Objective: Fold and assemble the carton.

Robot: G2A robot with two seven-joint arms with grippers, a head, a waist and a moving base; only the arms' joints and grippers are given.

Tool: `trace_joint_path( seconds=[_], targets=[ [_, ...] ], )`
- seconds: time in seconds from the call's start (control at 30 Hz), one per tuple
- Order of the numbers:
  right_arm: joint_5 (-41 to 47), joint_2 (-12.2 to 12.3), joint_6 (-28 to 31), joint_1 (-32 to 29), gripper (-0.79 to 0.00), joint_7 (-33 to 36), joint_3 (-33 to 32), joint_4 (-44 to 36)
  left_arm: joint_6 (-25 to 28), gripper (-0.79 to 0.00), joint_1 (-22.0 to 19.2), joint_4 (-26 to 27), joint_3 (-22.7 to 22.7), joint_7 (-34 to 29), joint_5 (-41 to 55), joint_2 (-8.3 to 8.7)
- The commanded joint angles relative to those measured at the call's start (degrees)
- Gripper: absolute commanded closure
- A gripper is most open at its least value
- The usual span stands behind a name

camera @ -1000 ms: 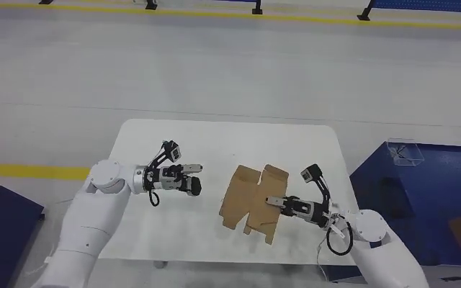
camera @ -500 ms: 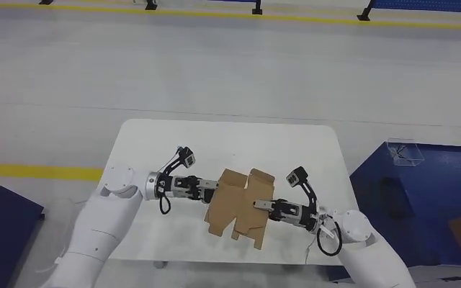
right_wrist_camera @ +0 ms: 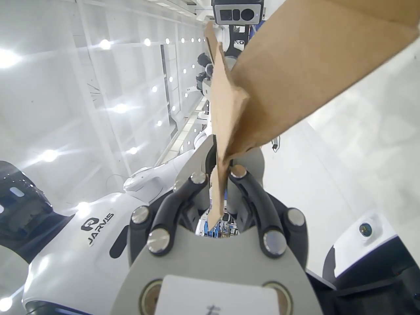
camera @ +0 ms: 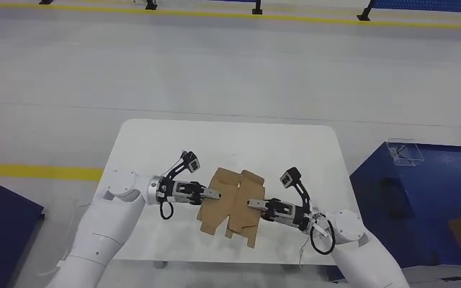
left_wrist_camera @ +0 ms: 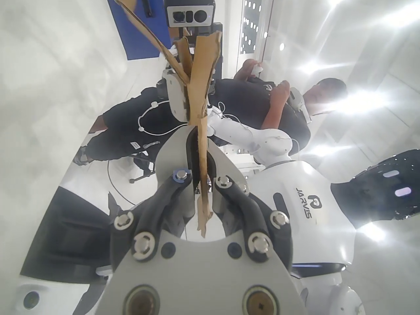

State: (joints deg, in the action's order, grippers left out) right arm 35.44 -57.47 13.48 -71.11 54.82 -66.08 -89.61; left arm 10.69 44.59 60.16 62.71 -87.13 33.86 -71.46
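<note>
The carton (right_wrist_camera: 311, 50) runs past the view's edge.

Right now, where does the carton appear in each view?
Top view: carton centre, between left hand and right hand.
Left wrist view: carton edge-on, clamped in left hand.
Right wrist view: carton fanning out from right hand.
Shared landmark: other arm's black wrist camera, beyond the carton in both wrist views.
</note>
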Motion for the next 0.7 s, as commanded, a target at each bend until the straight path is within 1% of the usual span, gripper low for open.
trace_joint_path(
  seconds=[0.0,0.03,0.07,0.1,0.17,0.27,0.33,0.43,0.47,0.5,0.53,0.57,0.6,0.63,0.67],
  targets=[
    [-0.01,0.0,0.01,0.0,-0.785,0.01,0.0,0.0,0.3,0.0,0.04,-0.02,0.59,-0.26,0.85,0.16],
    [-0.01,0.0,0.01,0.0,-0.785,0.01,0.0,0.0,0.57,0.0,0.08,0.1,0.88,-0.33,1.0,0.26],
    [2.1,-0.1,-1.05,-0.48,-0.785,-0.5,0.07,0.28,0.88,0.0,0.15,0.27,1.17,-0.41,1.06,0.37],
    [7.13,-0.27,-3.17,-0.9,-0.785,-1.12,-0.43,1.1,1.21,0.0,0.28,0.46,1.49,-0.51,1.19,0.47],
    [14.49,-0.37,-7.95,-0.61,-0.785,-0.43,-1.84,3.73,1.97,0.0,0.57,1.03,1.92,-0.87,1.17,0.68],
    [20.79,-0.46,-12.56,0.89,-0.785,1.7,-3.56,7.29,3.51,0.0,1.14,2.2,1.94,-0.87,0.35,0.96],
    [22.99,-0.6,-15.21,1.96,-0.785,2.81,-3.72,9.08,4.49,0.0,1.67,3.26,1.51,-0.87,0.0,1.13],
    [21.14,-0.82,-15.97,3.51,-0.785,2.86,-2.99,10.24,5.59,0.0,2.22,4.78,1.04,-0.87,-0.53,1.42],
    [20.45,-0.93,-16.16,3.78,-0.702,2.76,-2.46,10.19,5.59,0.0,2.4,5.37,0.89,-0.87,-0.78,1.52],
    [19.83,-1.0,-16.11,4.01,-0.372,2.78,-2.15,10.09,5.6,0.0,2.51,5.66,0.88,-0.86,-0.87,1.59],
    [18.52,-1.13,-15.43,4.38,-0.296,2.26,-1.7,10.15,5.64,0.0,2.74,6.12,0.89,-0.82,-0.97,1.71],
    [17.49,-1.24,-14.91,4.56,-0.179,1.93,-1.28,10.03,5.59,0.0,2.88,6.49,0.79,-0.87,-1.1,1.79],
    [17.01,-1.31,-14.59,4.62,-0.018,1.77,-1.02,9.94,5.59,0.0,2.95,6.63,0.75,-0.87,-1.21,1.86],
    [15.94,-1.43,-14.06,4.76,0.0,1.69,-0.53,9.71,5.62,0.0,3.07,6.8,0.76,-0.84,-1.28,1.97],
    [15.36,-1.52,-13.75,4.81,0.0,1.55,-0.28,9.65,5.6,0.0,3.15,6.84,0.73,-0.86,-1.26,2.04]
  ],
)
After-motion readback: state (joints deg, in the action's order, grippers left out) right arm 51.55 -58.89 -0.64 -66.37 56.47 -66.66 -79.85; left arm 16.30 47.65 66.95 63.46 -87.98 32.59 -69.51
